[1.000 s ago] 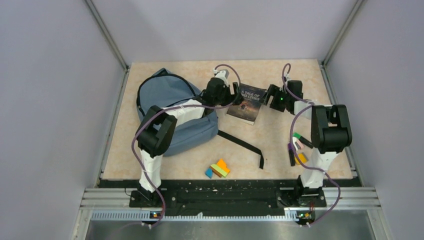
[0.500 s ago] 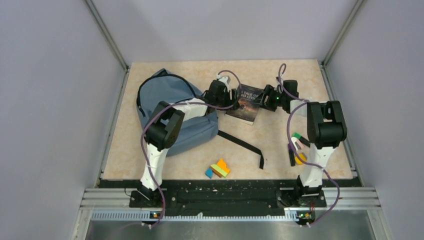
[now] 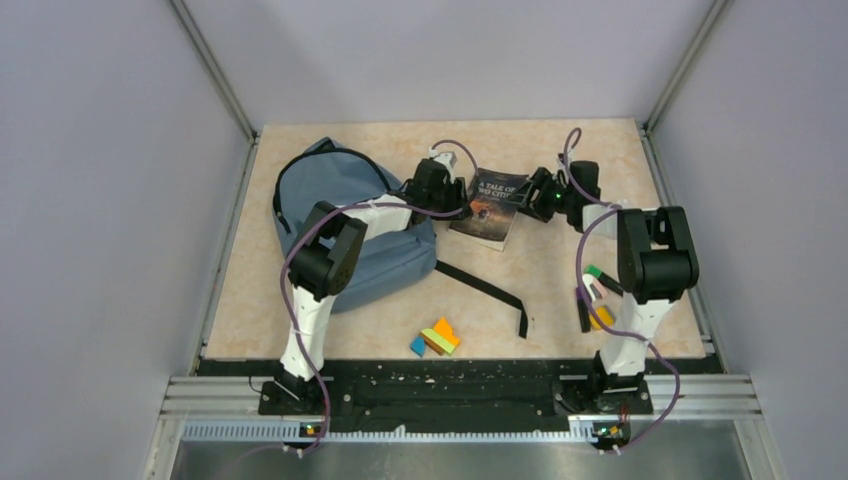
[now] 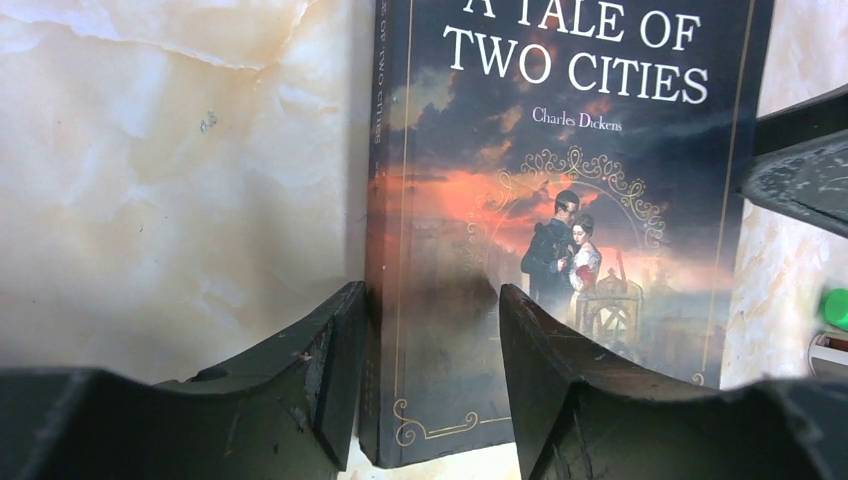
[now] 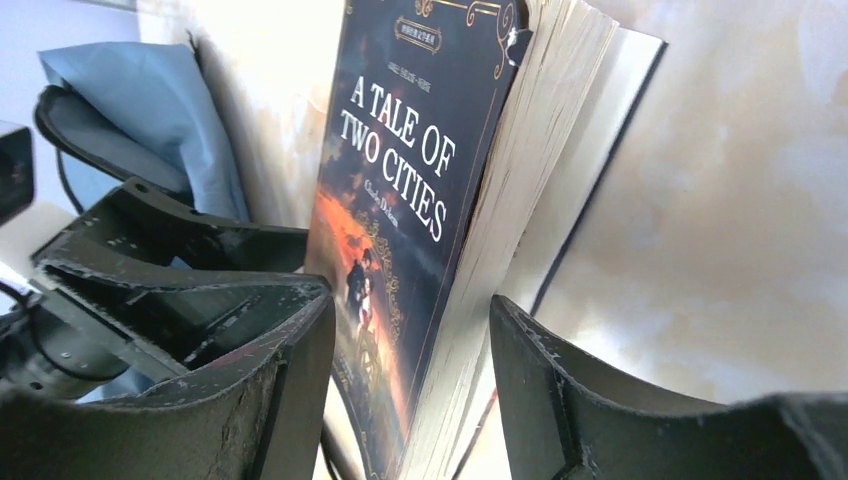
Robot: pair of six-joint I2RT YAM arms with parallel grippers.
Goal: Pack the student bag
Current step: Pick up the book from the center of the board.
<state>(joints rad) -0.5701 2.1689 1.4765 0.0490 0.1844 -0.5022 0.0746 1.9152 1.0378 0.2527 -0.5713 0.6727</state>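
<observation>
Top view evenly lit, sharp, soft shadows. Wrist views: near black end effector fingers (image 4: 300, 400) blurry, shadowing dark paperback book cover (image 4: 560, 200).

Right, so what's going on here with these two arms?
Both arms are working on one book, A Tale of Two Cities, which lies on the table beside the student bag. The left hand straddles its spine edge and the right hand its page edge. Whether either grips it is unclear. The book is not in the bag yet.
</observation>
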